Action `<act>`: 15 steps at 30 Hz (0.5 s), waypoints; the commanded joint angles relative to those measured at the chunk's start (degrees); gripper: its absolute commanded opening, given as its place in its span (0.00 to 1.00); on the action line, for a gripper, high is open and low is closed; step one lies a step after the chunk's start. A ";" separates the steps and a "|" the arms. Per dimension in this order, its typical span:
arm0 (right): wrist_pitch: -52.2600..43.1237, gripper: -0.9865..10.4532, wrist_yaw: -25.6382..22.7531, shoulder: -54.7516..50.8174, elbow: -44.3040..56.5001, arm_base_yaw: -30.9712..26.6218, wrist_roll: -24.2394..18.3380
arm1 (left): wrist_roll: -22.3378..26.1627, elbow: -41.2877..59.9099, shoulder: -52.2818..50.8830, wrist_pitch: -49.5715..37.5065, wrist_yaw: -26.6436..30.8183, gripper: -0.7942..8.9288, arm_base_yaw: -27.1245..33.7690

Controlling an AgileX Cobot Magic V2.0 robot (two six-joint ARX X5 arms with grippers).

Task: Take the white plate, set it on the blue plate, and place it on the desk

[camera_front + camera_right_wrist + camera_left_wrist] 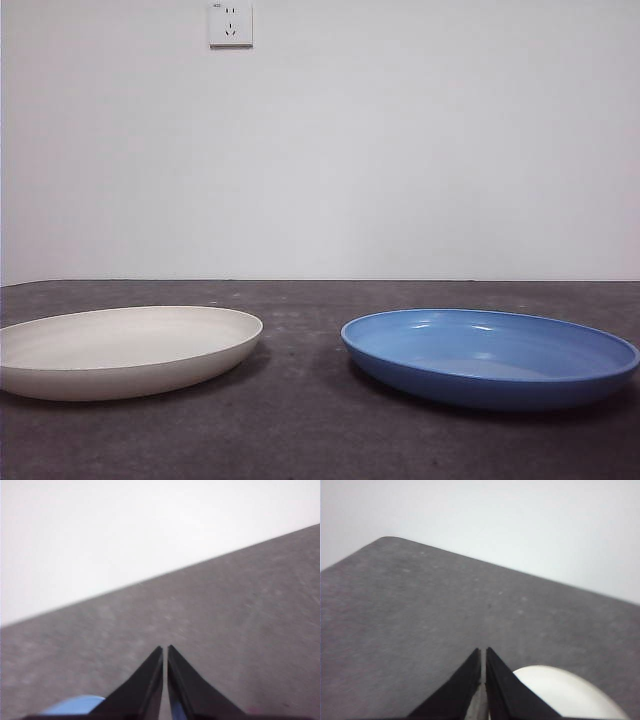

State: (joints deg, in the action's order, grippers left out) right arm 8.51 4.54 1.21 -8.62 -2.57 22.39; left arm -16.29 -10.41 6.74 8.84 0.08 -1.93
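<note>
- On the desk, nearest the front camera, my two plates sit side by side, well apart, with a strip of bare grey-brown surface between them.
- To the front view's left, the white plate lies flat and right way up, hollow facing upward; being round, it has no long axis to speak of.
- To the right, the blue plate lies the same way, glossy hollow up, rim level.
- Above the desk, my left gripper hangs with its jaws pressed nearly together, only a sliver between them, holding nothing; the white plate's edge shows just beside one jaw.
- My right gripper is posed alike, jaws all but closed and empty, with a bit of blue plate beside it.
- Behind everything, a pale wall carries a socket.
</note>
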 commanded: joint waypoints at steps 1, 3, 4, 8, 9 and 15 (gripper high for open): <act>1.22 0.10 1.68 1.77 -3.58 0.92 4.35 | -4.20 -3.32 3.08 -2.01 -0.17 0.10 -1.11; 3.43 0.10 3.02 4.09 -7.04 1.81 4.44 | -4.15 -6.25 6.01 -2.03 -0.39 0.10 -2.08; 4.26 0.10 3.43 4.94 -8.20 2.10 4.46 | -4.15 -7.58 7.28 -2.03 -0.92 0.10 -2.47; 9.07 0.10 7.63 10.60 -14.95 3.58 4.37 | -4.63 -14.23 13.79 -2.01 -6.05 0.10 -4.09; 10.32 0.10 8.57 12.20 -16.59 3.98 4.17 | -4.81 -15.98 15.50 -1.95 -7.69 0.10 -4.44; 15.37 0.10 14.23 21.00 -24.50 7.19 3.30 | -4.81 -26.77 24.83 3.34 -14.51 0.10 -6.40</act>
State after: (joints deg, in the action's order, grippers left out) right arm 23.97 17.91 21.02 -31.70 3.99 25.93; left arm -20.64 -34.98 30.30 11.70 -13.43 -8.05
